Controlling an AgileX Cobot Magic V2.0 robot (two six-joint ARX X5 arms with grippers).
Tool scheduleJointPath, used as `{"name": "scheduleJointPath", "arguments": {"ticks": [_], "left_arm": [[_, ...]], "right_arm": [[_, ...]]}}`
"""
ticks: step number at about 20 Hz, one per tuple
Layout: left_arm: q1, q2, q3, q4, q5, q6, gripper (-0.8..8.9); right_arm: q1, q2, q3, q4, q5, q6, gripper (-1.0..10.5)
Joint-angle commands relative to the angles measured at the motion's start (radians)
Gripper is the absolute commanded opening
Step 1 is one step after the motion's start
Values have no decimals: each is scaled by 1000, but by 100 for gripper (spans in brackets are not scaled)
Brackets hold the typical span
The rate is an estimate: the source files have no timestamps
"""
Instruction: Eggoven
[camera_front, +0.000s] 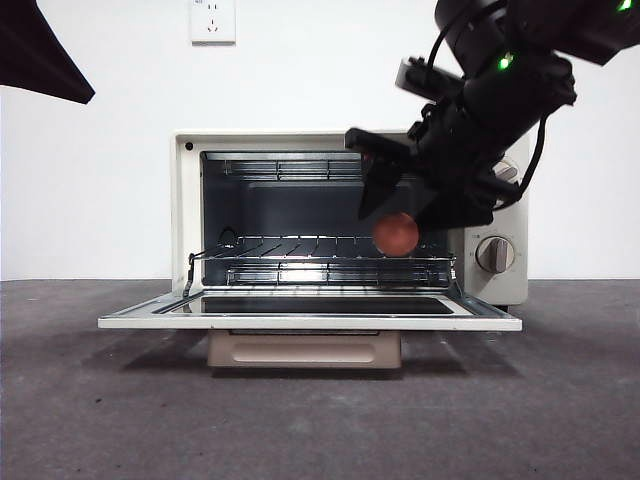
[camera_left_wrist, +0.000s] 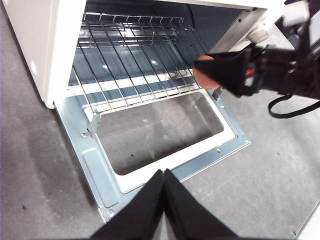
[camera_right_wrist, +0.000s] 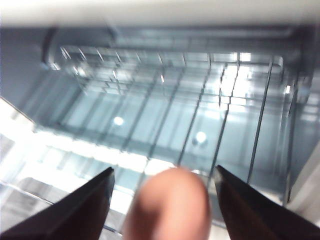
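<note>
Egg (camera_front: 396, 233) partly hidden by right tool (camera_front: 400, 215) at oven (camera_front: 190, 200) mouth.

Toaster oven (camera_front: 190, 210) at table (camera_front: 80, 400) centre, wall behind. Door (camera_front: 310, 321) dropped flat toward 6 o'clock, handle (camera_front: 305, 350) beneath front edge. Wire rack (camera_front: 300, 245) inside cavity. Egg (camera_front: 396, 233) between right gripper (camera_front: 400, 215) jaws, above rack's 3 o'clock end. Knobs (camera_front: 494, 254) at 3 o'clock of cavity. Left gripper (camera_left_wrist: 163, 172) high up, to the front left of oven.
</note>
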Motion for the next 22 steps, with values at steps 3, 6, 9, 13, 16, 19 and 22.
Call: {"name": "scheduleJointPath", "arguments": {"ticks": [3, 6, 9, 13, 16, 19, 22], "left_arm": [[-2, 5, 10, 9, 3, 2, 7], [-2, 13, 10, 27, 2, 6, 7], [-1, 56, 9, 75, 2, 2, 7], [-1, 179, -12, 161, 2, -2, 7], [25, 292, -37, 249, 2, -23, 7], [33, 420, -37, 320, 2, -28, 7], [34, 528, -37, 395, -8, -42, 7]], "right_arm": [[11, -55, 18, -30, -23, 10, 322], [14, -148, 18, -108, -56, 10, 322], [26, -285, 18, -190, -90, 8, 321], [32, -498, 18, -331, -156, -5, 311], [32, -634, 18, -450, -190, -29, 310], [32, -741, 18, -571, -194, -51, 310], [32, -814, 18, -645, -194, -56, 310]]}}
